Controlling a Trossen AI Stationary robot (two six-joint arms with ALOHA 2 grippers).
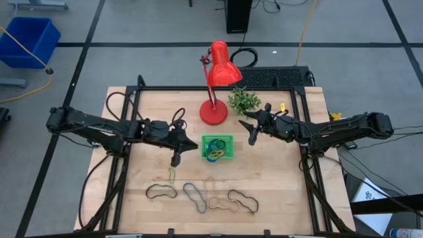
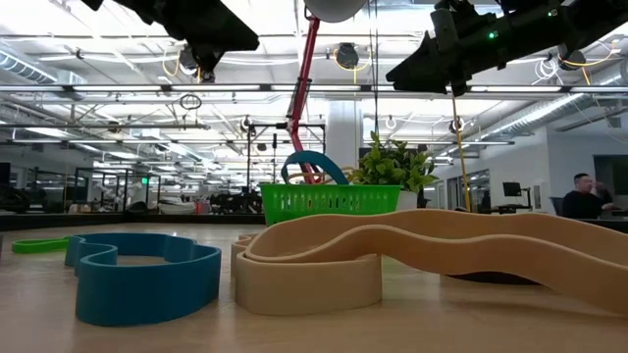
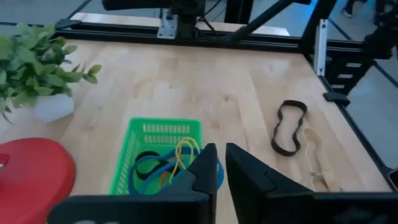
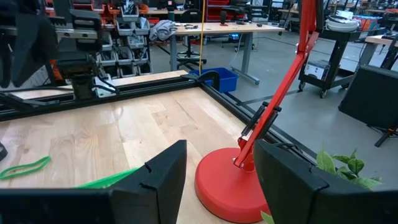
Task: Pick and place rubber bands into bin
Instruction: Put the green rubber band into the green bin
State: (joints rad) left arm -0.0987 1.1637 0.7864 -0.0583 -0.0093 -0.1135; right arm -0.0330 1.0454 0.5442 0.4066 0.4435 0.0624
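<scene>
The green bin (image 1: 217, 147) stands on the table in front of the red lamp and holds several rubber bands, blue, black and yellow (image 3: 163, 163). More bands lie flat near the table's near edge: olive (image 1: 172, 174), black (image 1: 160, 192), blue (image 1: 195, 196), tan (image 1: 215, 196) and black (image 1: 242, 201). My left gripper (image 1: 175, 158) hovers just left of the bin, above the olive band. Its fingers (image 3: 209, 168) are almost together and nothing shows between them. My right gripper (image 1: 251, 130) hovers to the right of the lamp base, open and empty (image 4: 221, 180).
The red lamp (image 1: 213, 112) and a small potted plant (image 1: 244, 100) stand behind the bin. A black frame rail (image 3: 261, 43) runs round the table. In the low view the blue band (image 2: 137, 275) and the tan band (image 2: 392, 257) lie close in front, with the bin (image 2: 329, 199) behind them.
</scene>
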